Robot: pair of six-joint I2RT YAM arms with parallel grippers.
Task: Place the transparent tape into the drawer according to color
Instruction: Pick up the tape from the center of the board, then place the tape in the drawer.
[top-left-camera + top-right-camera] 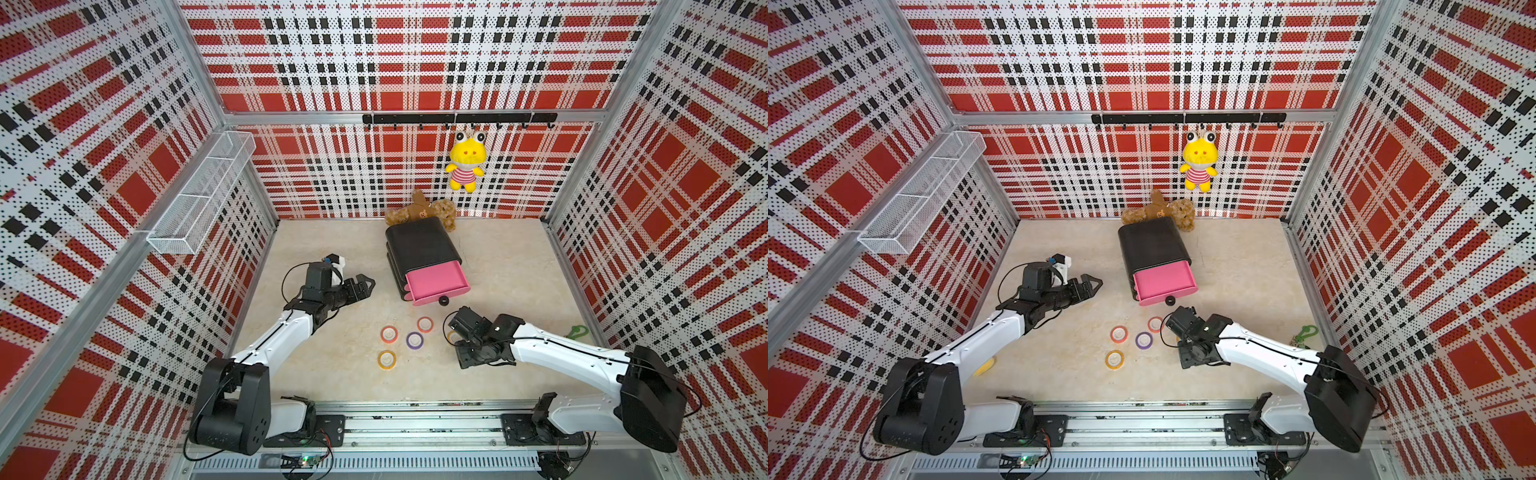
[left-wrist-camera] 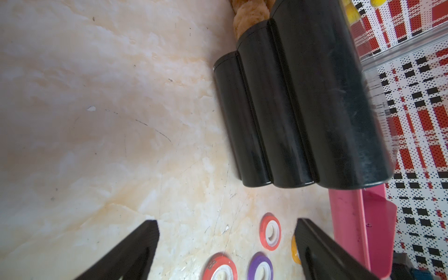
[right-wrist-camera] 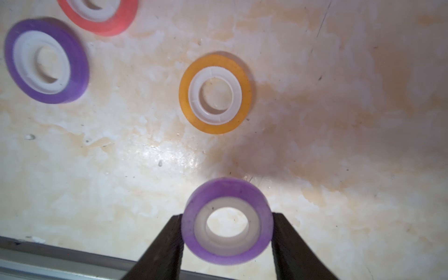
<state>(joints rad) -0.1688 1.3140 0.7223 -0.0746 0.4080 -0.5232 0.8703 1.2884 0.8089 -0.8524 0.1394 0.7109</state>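
The drawer (image 1: pixel 419 247) is a black cabinet whose top pink tray (image 1: pixel 436 282) stands pulled out, showing nothing inside. On the table in front lie tape rings: two red-orange (image 1: pixel 389 333) (image 1: pixel 425 324), one purple (image 1: pixel 414 340), two yellow-orange (image 1: pixel 386 359). My right gripper (image 3: pixel 226 218) is shut on another purple tape (image 3: pixel 228 191), held off the table beside a yellow-orange ring (image 3: pixel 215 93). In a top view the right gripper (image 1: pixel 467 357) hides its tape. My left gripper (image 1: pixel 368 284) hangs open and empty left of the drawer, its fingers (image 2: pixel 145 235) wide apart above the rings.
A brown plush toy (image 1: pixel 419 210) lies behind the cabinet, and a yellow plush (image 1: pixel 465 162) hangs on the back wall. A green clip (image 1: pixel 577 331) lies by the right wall. A white wire basket (image 1: pixel 199 195) is fixed on the left wall. A metal rail (image 1: pixel 415 419) runs along the front.
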